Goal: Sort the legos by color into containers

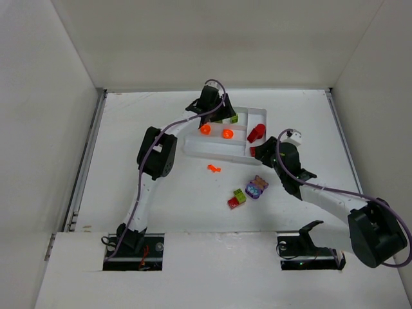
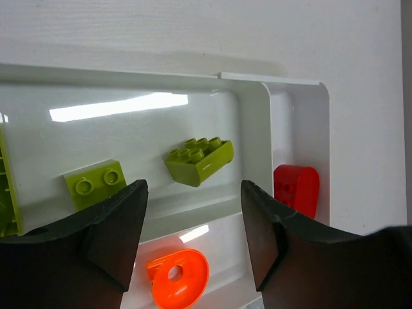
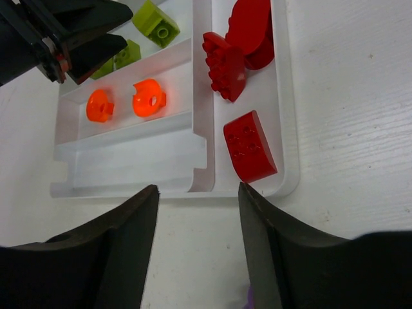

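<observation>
Tray (image 2: 256, 129): lime brick (image 2: 199, 161) beyond left jaws

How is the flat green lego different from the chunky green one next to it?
The flat green lego is thin and shows two studs; the chunky green lego is thicker, shows more studs and sits nearer the red lego. Both are lime green, in the same tray slot.

White links (image 1: 140, 199), black joints (image 1: 158, 154), purple cables (image 1: 175, 123); left hand (image 2: 193, 193) and right hand (image 3: 198, 193) matte black.

A white wood-grain tabletop (image 1: 187, 206) spreads beneath the left claw (image 1: 217, 120), with white walls (image 1: 225, 38) rising beyond it and a metal rail (image 1: 85, 161) off to its left.
</observation>
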Motion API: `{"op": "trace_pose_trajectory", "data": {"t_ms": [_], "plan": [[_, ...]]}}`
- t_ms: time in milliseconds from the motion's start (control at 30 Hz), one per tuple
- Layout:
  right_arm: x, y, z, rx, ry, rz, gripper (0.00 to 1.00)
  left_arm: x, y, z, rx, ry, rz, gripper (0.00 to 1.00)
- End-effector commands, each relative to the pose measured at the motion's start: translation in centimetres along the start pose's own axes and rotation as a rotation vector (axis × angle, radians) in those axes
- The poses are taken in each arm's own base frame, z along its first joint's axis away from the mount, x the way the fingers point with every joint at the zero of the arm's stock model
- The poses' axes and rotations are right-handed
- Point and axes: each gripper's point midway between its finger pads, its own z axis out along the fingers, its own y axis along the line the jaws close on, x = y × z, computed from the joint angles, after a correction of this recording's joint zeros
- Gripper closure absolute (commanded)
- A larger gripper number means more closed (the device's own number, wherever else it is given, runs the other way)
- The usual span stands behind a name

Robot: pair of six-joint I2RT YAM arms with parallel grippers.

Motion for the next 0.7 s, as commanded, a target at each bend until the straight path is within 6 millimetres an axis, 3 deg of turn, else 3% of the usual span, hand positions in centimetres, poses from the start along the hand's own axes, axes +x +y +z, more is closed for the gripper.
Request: {"op": "trace_pose_trajectory", "data": {"t_ms": [0, 200, 300, 400, 467, 567, 667], "plan": [[-0.8, 1.6, 0.2, -0.047, -0.037, -0.013, 0.44, -4.8, -4.7, -4.1, 0.105, -0.13, 0.051, 0.43], [-0.3, 2.0, 0.2, -0.028, -0.033, -0.058, 0.73, -5.8, -8.6, -12.0, 0.208, -0.251, 0.104, 0.43], [-0.7, 2.1, -0.3, -0.002, -0.047, -0.093, 0.8, -4.0, -9.7, -16.2, 0.258, -0.286, 0.123, 0.43], [-0.6, 1.8, -1.0, 0.032, -0.06, -0.118, 0.79, -0.4, -9.0, -19.0, 0.264, -0.285, 0.132, 0.43], [0.2, 1.1, -1.7, 0.064, -0.031, -0.137, 0.69, 2.5, -7.7, -20.3, 0.24, -0.266, 0.134, 0.43], [1.4, 0.0, -3.7, 0.136, 0.02, -0.166, 0.34, 6.2, -5.2, -22.3, 0.199, -0.261, 0.139, 0.43], [2.0, -1.0, -6.0, 0.198, 0.036, -0.2, 0.11, 8.7, -2.7, -23.5, 0.16, -0.277, 0.13, 0.43]]}}
